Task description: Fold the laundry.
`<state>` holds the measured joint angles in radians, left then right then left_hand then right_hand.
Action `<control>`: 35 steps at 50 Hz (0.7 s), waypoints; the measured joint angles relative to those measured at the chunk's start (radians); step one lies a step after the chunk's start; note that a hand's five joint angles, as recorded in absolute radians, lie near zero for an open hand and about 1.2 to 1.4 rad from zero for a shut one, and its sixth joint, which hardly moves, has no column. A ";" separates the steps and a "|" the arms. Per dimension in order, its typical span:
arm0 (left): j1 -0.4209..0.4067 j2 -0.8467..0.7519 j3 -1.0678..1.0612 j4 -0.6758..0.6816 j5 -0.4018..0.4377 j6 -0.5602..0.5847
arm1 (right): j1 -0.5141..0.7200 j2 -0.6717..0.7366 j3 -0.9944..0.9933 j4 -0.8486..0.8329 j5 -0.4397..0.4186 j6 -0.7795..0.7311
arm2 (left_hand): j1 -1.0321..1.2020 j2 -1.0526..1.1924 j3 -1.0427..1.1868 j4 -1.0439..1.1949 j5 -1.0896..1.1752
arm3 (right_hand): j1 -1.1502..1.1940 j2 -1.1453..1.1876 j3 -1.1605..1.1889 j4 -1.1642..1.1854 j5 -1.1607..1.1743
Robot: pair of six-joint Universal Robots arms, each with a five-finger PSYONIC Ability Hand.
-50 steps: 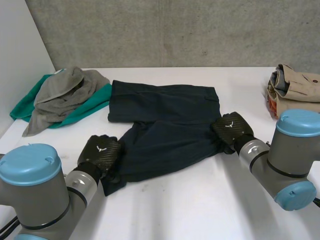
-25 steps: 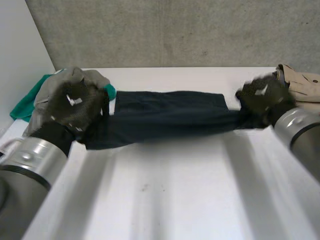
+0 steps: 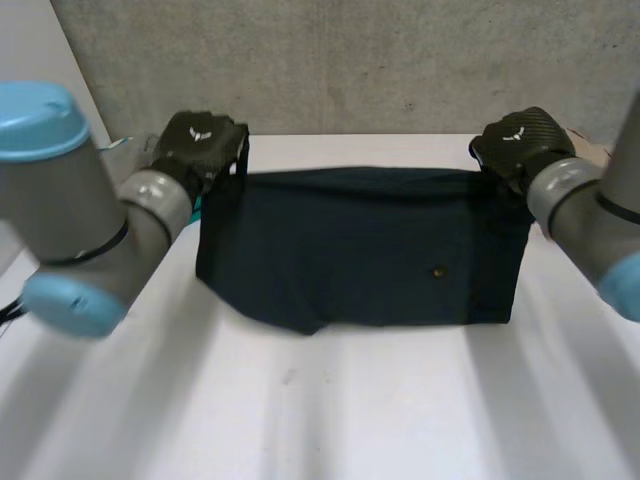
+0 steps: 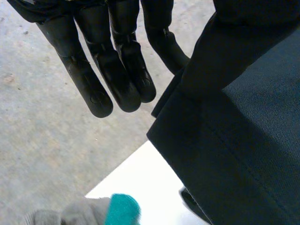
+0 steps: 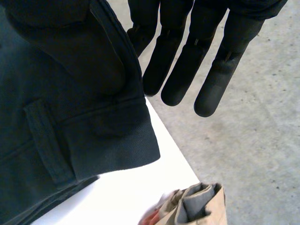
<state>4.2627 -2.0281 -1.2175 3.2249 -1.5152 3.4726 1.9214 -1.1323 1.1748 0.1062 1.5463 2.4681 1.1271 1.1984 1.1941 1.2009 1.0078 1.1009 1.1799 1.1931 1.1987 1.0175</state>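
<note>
Head view: the dark navy shorts (image 3: 360,250) were up off the white table (image 3: 350,410). 1 second earlier they lay flat with a hand at each side; now they hung spread like a curtain between the 2 hands. The left hand (image 3: 200,145) had 1 top corner, the right hand (image 3: 515,140) the other. I couldn't tell if the bottom edge touched the table. To me this read as a shake-out to square things up, so no fold was made yet, and laying them back down flat would be the next job.

Left wrist view: this gave the grip detail, where the head camera just caught the back of the hand. Most fingers (image 4: 117,79) hung straight and free beside the cloth edge, with 1 tucked behind the fabric. I'd say the hold was a pinch on the thumb side, with the thumb itself over the cloth. Past the fingertips sat a crumpled grey garment (image 4: 70,215) and a teal cloth (image 4: 121,210).

Right wrist view: same story, fingers (image 5: 183,75) straight and loose, cloth bunched and pinched on the thumb side. It also showed a belt loop (image 5: 47,140), so probably the waistband end, plus a folded beige garment (image 5: 199,206) on the table below.
</note>
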 measured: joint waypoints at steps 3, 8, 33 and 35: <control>0.015 -0.093 0.177 0.051 0.001 -0.001 | 0.011 0.070 -0.091 -0.105 0.022 0.018 | 0.000 0.001 0.000 0.000 0.000 | 0.000 0.000 0.000 0.002 0.000; 0.027 -0.159 0.439 0.256 0.003 -0.006 | 0.030 0.114 -0.228 -0.428 0.053 0.072 | 0.000 0.001 0.000 0.000 0.000 | 0.000 0.000 0.000 0.003 0.000; -0.004 -0.013 -0.144 0.500 -0.041 -0.016 | 0.040 0.251 -0.207 -0.484 -0.043 0.192 | 0.007 0.004 0.003 0.000 0.005 | 0.000 0.010 0.001 0.004 0.008; -0.014 -0.017 -0.213 0.480 -0.044 -0.014 | 0.039 0.273 -0.151 -0.437 -0.059 0.175 | 0.007 0.004 0.003 0.000 0.005 | 0.000 0.012 0.001 0.004 0.008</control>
<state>4.2489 -2.0452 -1.4306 3.7054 -1.5593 3.4589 1.9603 -0.8596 1.0237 -0.3308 1.4868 2.6433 1.1345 1.2022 1.1976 1.2011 1.0126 1.1010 1.1916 1.1945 1.2023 1.0258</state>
